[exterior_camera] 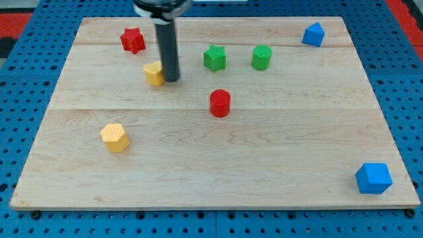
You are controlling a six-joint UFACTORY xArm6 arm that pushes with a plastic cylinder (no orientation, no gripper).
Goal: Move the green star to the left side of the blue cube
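Observation:
The green star [214, 58] lies on the wooden board [277, 145] above its middle. The blue cube [374, 178] sits at the view's bottom right corner of the board, far from the star. My tip [172, 79] rests on the board to the left of the green star, touching the right side of a yellow block [154, 74] whose shape is partly hidden by the rod.
A green cylinder [262, 57] stands just right of the star. A red cylinder [220, 103] lies below the star. A red star [133, 40] is at top left, a yellow hexagonal block [115, 137] at lower left, a blue block [313, 34] at top right.

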